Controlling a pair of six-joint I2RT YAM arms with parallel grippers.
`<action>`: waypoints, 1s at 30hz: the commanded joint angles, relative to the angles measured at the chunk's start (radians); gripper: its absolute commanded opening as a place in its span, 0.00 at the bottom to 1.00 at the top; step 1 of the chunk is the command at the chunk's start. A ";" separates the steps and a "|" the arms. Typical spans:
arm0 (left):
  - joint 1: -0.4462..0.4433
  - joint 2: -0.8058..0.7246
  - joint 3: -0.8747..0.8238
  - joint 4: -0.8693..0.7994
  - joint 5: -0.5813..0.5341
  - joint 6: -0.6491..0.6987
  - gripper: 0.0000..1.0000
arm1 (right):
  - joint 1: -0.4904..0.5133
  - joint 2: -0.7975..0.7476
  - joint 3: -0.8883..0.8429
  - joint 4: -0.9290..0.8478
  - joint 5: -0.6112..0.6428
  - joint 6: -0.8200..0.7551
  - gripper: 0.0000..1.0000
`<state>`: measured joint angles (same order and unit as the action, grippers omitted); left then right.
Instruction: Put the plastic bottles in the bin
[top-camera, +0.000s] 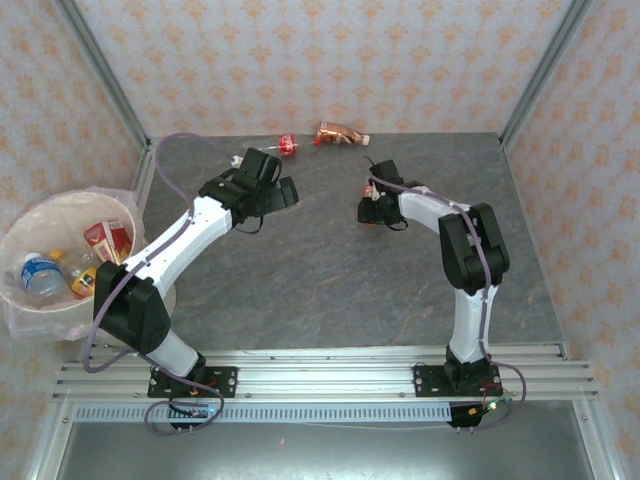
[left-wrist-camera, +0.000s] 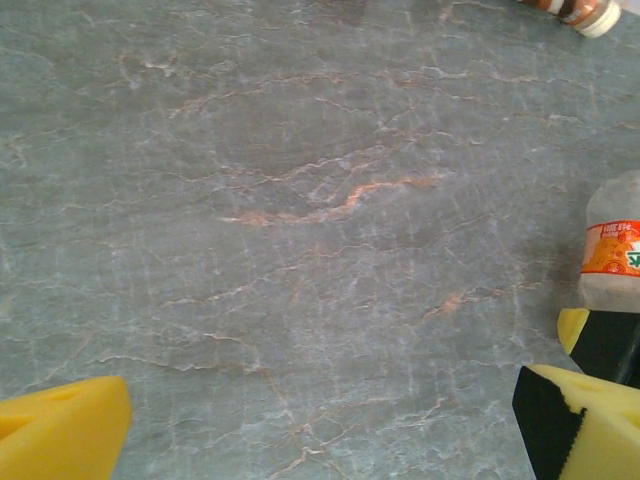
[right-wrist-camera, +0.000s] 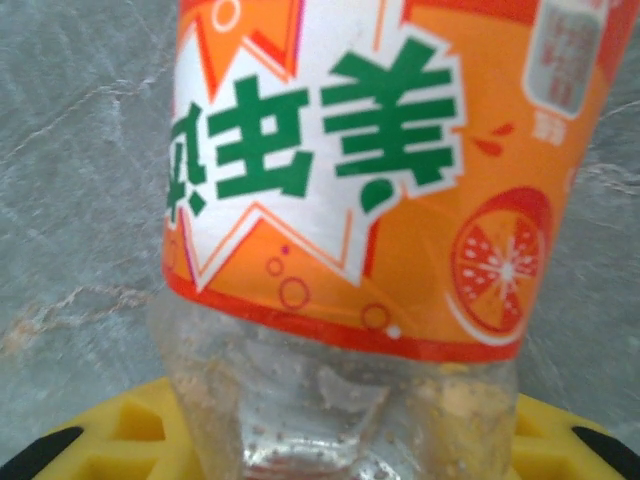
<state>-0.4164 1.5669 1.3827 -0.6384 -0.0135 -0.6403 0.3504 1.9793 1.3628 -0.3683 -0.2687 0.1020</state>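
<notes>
An orange-labelled plastic bottle (right-wrist-camera: 370, 180) with green characters lies on the table, and my right gripper (right-wrist-camera: 330, 445) is shut on its clear lower part between yellow pads (right-wrist-camera: 120, 435). From above, that right gripper (top-camera: 375, 210) is at the table's middle back. In the left wrist view the same bottle (left-wrist-camera: 612, 250) is at the right edge. My left gripper (left-wrist-camera: 320, 430) is open over bare table; from above this left gripper (top-camera: 285, 192) is left of centre. Two more bottles, a red-labelled one (top-camera: 287, 146) and a crushed brown-orange one (top-camera: 340, 133), lie at the back edge. The bin (top-camera: 20, 235) stands off the table's left side.
Inside the bin lie a blue-labelled bottle (top-camera: 40, 272), an orange one (top-camera: 80, 280) and a red pack (top-camera: 108, 240). Patterned walls and metal posts close in the grey marble table (top-camera: 320, 270). The left arm stretches diagonally between the bin and the table's middle.
</notes>
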 joint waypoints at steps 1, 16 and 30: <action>0.010 -0.047 -0.027 0.080 0.063 -0.015 1.00 | -0.003 -0.135 -0.053 0.093 -0.001 -0.022 0.28; -0.009 -0.129 -0.228 0.721 0.619 -0.101 1.00 | 0.002 -0.596 -0.413 0.381 -0.484 -0.057 0.23; -0.090 -0.082 -0.149 0.727 0.674 -0.057 1.00 | 0.101 -0.676 -0.373 0.235 -0.618 -0.170 0.24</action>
<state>-0.4965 1.4754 1.1851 0.0799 0.6449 -0.7246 0.4355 1.3212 0.9478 -0.1356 -0.8558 -0.0357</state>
